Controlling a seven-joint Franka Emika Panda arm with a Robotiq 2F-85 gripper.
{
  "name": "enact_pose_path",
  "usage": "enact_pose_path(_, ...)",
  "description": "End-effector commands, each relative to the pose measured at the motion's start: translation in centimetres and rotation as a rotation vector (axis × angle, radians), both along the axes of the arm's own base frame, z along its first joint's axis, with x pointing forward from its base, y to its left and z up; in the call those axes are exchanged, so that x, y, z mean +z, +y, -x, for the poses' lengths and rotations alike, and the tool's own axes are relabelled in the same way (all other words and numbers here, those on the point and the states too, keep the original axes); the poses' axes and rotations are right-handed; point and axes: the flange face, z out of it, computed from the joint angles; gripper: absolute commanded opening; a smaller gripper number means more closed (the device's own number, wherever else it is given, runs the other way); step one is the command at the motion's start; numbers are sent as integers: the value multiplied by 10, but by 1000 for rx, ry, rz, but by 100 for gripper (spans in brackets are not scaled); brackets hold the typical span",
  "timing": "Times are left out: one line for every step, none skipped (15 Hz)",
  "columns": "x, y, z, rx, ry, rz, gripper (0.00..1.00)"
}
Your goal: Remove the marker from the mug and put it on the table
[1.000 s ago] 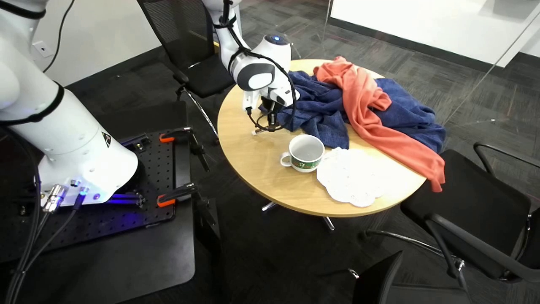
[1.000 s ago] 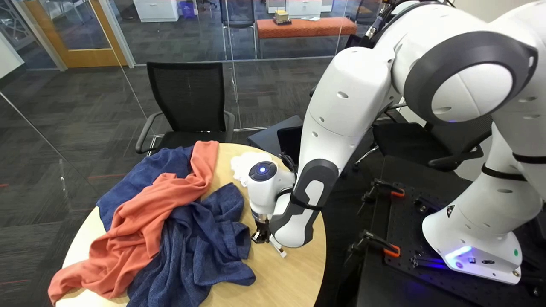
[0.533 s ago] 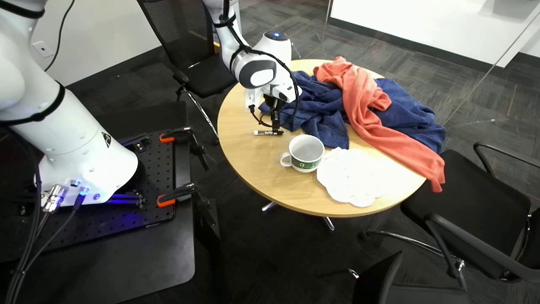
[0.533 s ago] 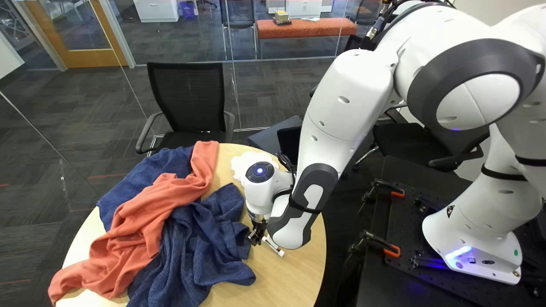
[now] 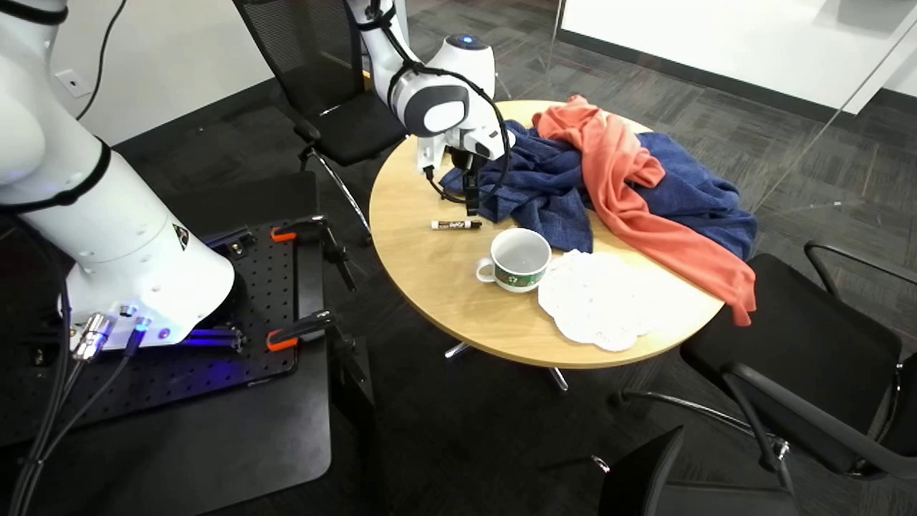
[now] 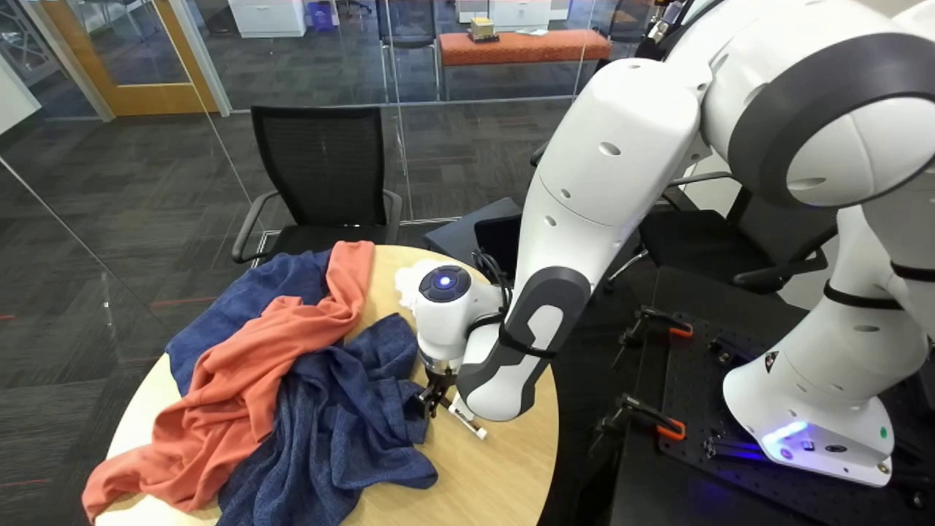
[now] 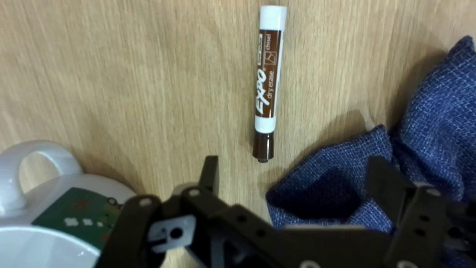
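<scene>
The marker [image 5: 456, 225], white with a brown label and dark cap, lies flat on the round wood-topped table [image 5: 423, 265]. In the wrist view the whole marker [image 7: 267, 82] shows, its cap end pointing toward my gripper [image 7: 295, 160]. The jaws stand wide apart with nothing held between them. In an exterior view the gripper [image 5: 471, 204] hovers just above and behind the cap end, apart from it. The white mug [image 5: 509, 278] with a green band stands upright close by; no object shows inside it. In an exterior view the arm hides the mug, while the marker [image 6: 467, 424] shows partly.
A crumpled blue cloth [image 7: 438, 111] lies right under and beside the fingers. An orange cloth [image 5: 609, 172] is draped over the blue one. A flat white cloth [image 5: 594, 304] lies beside the mug near the table's edge. Black chairs [image 5: 795, 337] stand around the table.
A second ago the gripper was shut on the tilted marker at the table. The fingers have opened, the marker has come down flat, and the gripper has risen a little off it.
</scene>
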Motion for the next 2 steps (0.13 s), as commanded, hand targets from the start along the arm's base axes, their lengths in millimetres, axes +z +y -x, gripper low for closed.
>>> enact_pose_path(1,0,-1,0,-1,-1,100)
enact_pose_path(0,0,0,0,0,-1,100)
